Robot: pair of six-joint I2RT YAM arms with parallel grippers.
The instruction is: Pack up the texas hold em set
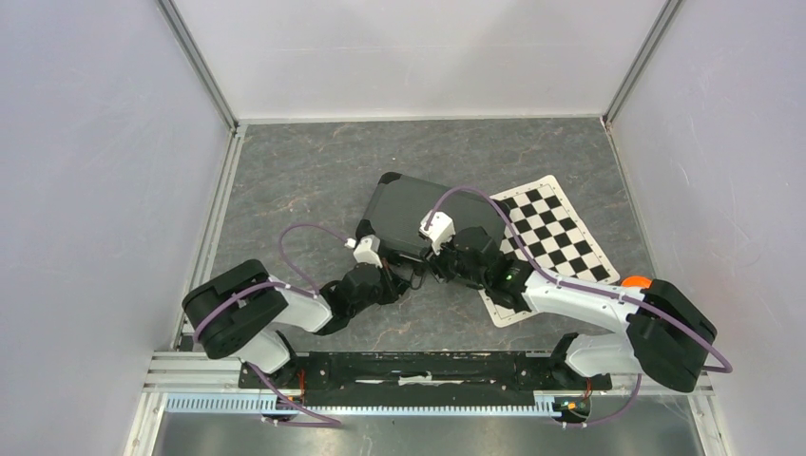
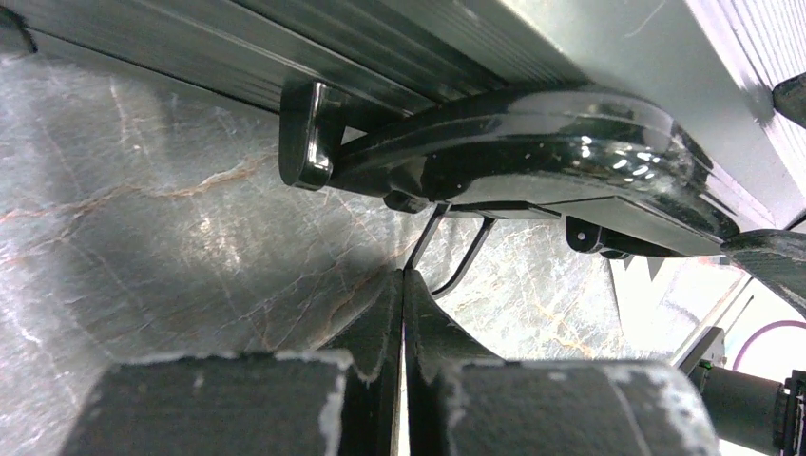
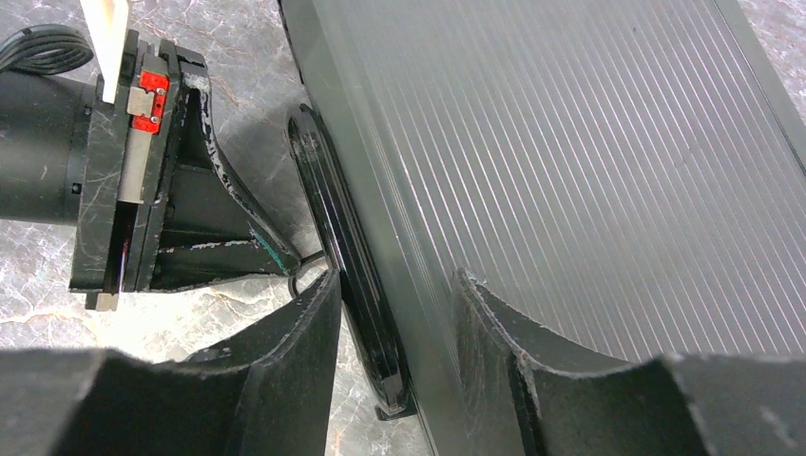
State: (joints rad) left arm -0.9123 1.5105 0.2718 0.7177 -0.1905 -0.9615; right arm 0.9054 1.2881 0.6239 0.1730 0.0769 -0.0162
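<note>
While left hand [image 2: 403, 285] pinched tight beside case [image 1: 418, 204], right hand [image 3: 394, 285] half-spread astride its handle [image 3: 328, 190].

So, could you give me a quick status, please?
Left pincer shut beside handle. Right pincer straddling handle edge, grip unconfirmed. Case closed, overlapping checkered mat.

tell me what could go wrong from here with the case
1. The right gripper straddles the handle and the near edge of the case, jaws apart. If it closes on the glossy handle, it might slip or tip the case.
2. The left gripper, shut, sits close by the same handle, so the two could bump.
3. The case lies partly on the mat, so dragging it may pull the mat along.
</note>
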